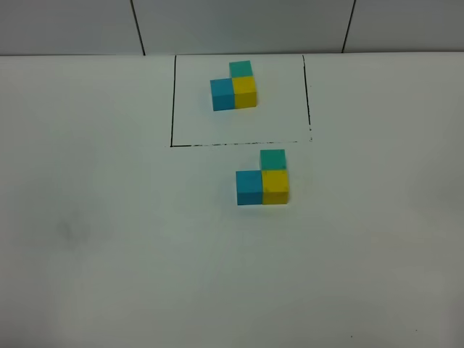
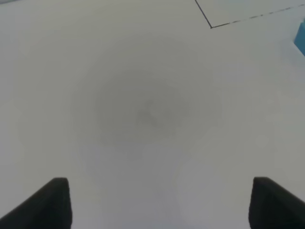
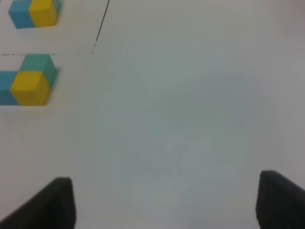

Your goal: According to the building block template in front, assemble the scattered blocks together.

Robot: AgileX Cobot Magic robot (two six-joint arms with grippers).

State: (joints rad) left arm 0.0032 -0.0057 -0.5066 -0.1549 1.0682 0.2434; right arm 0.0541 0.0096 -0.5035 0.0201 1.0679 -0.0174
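The loose blocks [image 1: 262,178] sit joined just outside the framed template [image 1: 235,85], seemingly matching it. Both pincers, left [image 2: 157,202] and right [image 3: 164,202], hang apart over bare surface [image 1: 109,239]; only checking seems left.

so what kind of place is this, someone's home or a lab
Most likely a lab or test bench. A plain white table holds only coloured cubes: a template cluster inside a black-lined rectangle, and a matching assembled cluster below it. Behind is a bare panelled wall. Nothing household shows.
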